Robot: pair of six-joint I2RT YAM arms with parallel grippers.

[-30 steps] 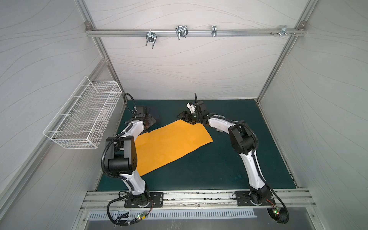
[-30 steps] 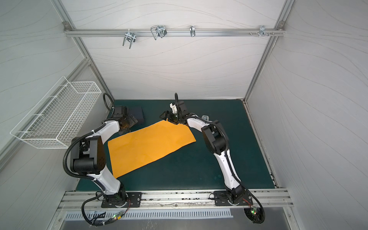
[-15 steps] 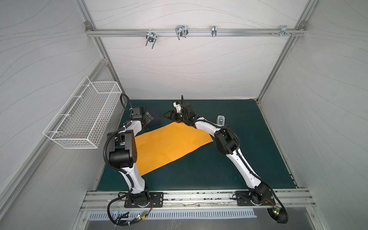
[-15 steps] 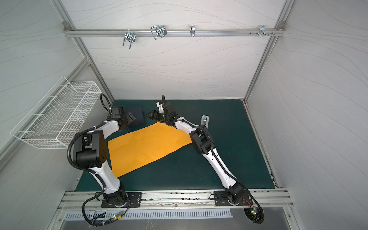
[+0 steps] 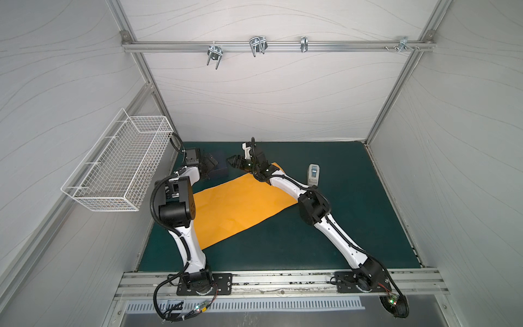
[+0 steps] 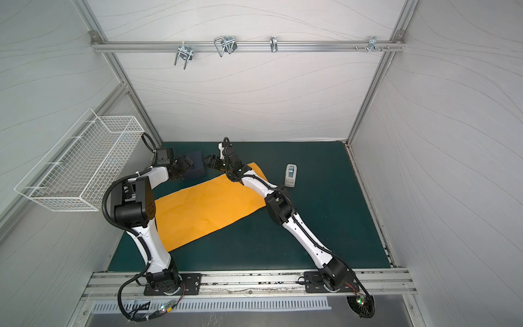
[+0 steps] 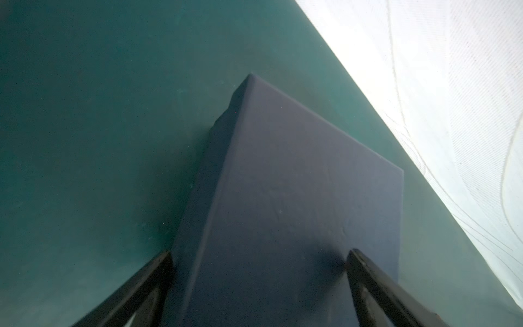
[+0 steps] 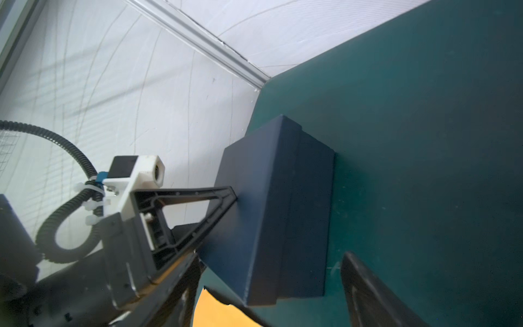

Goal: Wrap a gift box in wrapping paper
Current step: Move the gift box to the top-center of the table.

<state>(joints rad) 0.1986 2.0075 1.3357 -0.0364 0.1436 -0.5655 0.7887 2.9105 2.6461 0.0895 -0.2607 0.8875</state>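
The dark navy gift box (image 5: 220,167) (image 6: 197,166) stands on the green mat at the back left, just beyond the far corner of the orange wrapping paper (image 5: 237,206) (image 6: 203,209), whose far right part is pushed up behind my right arm. My left gripper (image 5: 209,167) (image 7: 259,262) is open at the box's left side. One of its fingers (image 7: 152,277) is beside the box's wall and the other rests over its top face. My right gripper (image 5: 232,163) (image 8: 268,273) is open on the box's right side, and the box's near end (image 8: 271,212) lies between its fingers. A corner of the paper (image 8: 212,311) shows below it.
A small white-grey tape dispenser (image 5: 312,174) (image 6: 291,175) stands on the mat to the right of the paper. A white wire basket (image 5: 121,167) hangs on the left wall above the left arm. The back wall is close behind the box.
My right gripper has swung left from near the paper's far corner to the box and narrowed slightly. The left gripper has shifted a little at the box. The paper's far right part has shifted up and back; the box has stayed put.
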